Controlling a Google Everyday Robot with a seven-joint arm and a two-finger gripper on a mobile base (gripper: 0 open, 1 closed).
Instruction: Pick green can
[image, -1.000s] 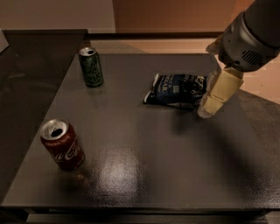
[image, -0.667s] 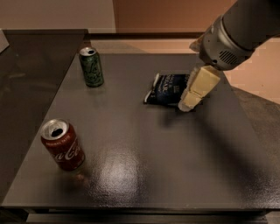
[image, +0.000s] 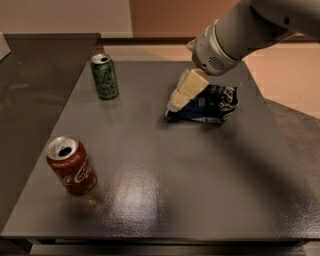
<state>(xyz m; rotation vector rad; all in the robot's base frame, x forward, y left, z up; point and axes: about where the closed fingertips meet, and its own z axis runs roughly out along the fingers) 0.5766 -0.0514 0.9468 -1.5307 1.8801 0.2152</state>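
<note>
The green can (image: 104, 76) stands upright near the table's far left corner; it is dark green with pale mottled marks and a silver top. My gripper (image: 178, 101), with cream-coloured fingers, hangs over the middle of the table in front of a blue chip bag (image: 210, 104). It is well to the right of the green can and holds nothing that I can see. The arm comes in from the upper right.
A red Coca-Cola can (image: 71, 165) stands near the front left of the dark grey table (image: 175, 200). The crumpled blue chip bag lies right of centre, partly behind the gripper. A dark counter adjoins the table on the left.
The gripper and arm have moved left across the table, from the chip bag's right side to its left edge, closer to the green can. The cans and bag have not moved.
</note>
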